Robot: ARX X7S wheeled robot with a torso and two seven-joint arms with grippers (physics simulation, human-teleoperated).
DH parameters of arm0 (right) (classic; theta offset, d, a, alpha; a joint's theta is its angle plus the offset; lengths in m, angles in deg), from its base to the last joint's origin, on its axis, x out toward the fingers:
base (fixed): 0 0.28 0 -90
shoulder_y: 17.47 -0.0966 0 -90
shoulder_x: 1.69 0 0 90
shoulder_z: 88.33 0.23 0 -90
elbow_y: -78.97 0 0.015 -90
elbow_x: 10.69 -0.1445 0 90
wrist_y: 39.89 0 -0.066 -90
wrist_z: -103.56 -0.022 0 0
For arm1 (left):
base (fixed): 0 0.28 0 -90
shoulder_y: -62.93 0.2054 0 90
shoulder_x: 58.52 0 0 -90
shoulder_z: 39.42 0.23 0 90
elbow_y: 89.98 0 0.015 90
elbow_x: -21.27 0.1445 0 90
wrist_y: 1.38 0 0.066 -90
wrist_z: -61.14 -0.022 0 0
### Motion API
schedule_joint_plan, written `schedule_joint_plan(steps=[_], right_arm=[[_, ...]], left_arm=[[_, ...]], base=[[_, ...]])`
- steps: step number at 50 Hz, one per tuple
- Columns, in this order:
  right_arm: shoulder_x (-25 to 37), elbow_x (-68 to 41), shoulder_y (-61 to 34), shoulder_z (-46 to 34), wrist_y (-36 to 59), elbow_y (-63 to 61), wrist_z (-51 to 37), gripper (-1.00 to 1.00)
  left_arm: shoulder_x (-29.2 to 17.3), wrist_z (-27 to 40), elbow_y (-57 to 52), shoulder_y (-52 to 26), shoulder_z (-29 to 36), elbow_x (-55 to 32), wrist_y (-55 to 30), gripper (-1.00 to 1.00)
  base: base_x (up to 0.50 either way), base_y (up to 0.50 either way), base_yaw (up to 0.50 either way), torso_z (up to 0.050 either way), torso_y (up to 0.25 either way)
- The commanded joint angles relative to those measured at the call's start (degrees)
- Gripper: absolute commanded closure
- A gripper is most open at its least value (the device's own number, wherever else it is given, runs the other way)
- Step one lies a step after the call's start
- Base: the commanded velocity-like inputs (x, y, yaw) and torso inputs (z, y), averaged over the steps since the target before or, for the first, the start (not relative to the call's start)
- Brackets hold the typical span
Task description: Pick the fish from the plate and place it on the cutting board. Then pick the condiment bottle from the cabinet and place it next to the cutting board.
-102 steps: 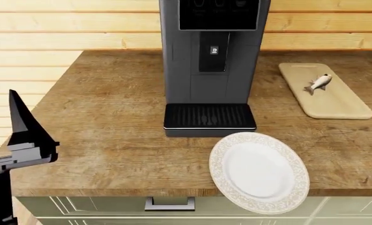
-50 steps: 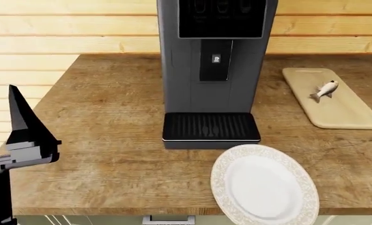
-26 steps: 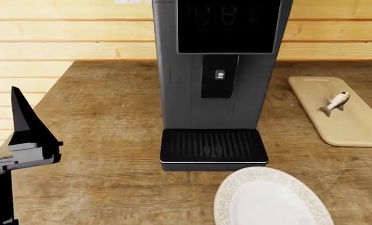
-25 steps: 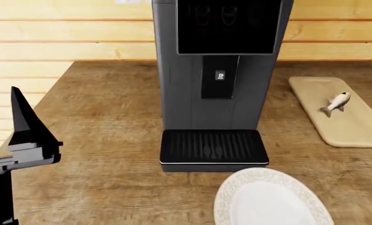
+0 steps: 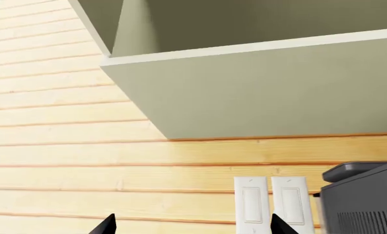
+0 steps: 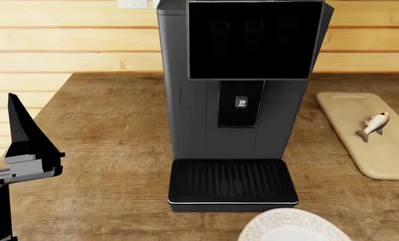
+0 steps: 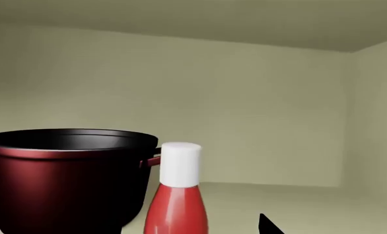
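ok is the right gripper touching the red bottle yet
Apart. In the right wrist view only one dark fingertip shows at the frame's edge, with bare shelf between it and the condiment bottle, which stands upright beside a dark red pot.

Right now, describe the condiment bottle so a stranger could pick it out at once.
Look inside the pale green cabinet, on its shelf. A dark red pot stands there, and the condiment bottle is upright right beside it. Unlike the wide, black-lined pot, it is slim, bright red, with a white cap.
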Motion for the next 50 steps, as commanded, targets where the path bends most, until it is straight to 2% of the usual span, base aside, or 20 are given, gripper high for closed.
schedule_joint_plan(steps=[1, 14, 27, 28, 39, 50], right_arm=[[0.1, -1.7, 0.1, -1.2, 0.2, 0.1, -0.4, -1.0], [-0.5, -3.5, 1.5, 0.1, 0.0, 0.1, -1.2, -1.0], [-0.1, -3.3, 3.8, 0.0, 2.3, 0.1, -3.5, -1.0], [-0.2, -3.4, 3.8, 0.1, 2.2, 0.1, -3.7, 1.0], [0.0, -3.3, 3.3, -0.2, 0.7, 0.1, -3.4, 1.0], [0.6, -2.6, 1.0, -6.4, -3.4, 0.1, -0.8, 1.0]], left_arm=[[0.0, 0.1, 0.2, 0.3, -0.1, 0.0, 0.3, -1.0], [0.1, 0.0, 1.0, 0.2, 0.2, -0.2, 0.9, -1.0], [0.0, -0.1, 1.4, 0.1, 0.4, -0.3, 1.1, -1.0], [0.0, -0.1, 1.5, 0.1, 0.4, -0.3, 1.1, -1.0], [0.1, -0.1, 2.0, 0.6, 0.2, -0.5, 1.9, -1.0], [0.1, 0.0, 2.1, 0.7, 0.3, -0.4, 2.1, -1.0]], base=[[0.18, 0.0, 0.0, 0.0, 0.0], [0.17, 0.0, 0.0, 0.0, 0.001], [0.0, 0.0, 0.0, 0.0, 0.0], [0.0, 0.0, 0.0, 0.0, 0.0], [0.0, 0.0, 0.0, 0.0, 0.0], [0.0, 0.0, 0.0, 0.0, 0.0]])
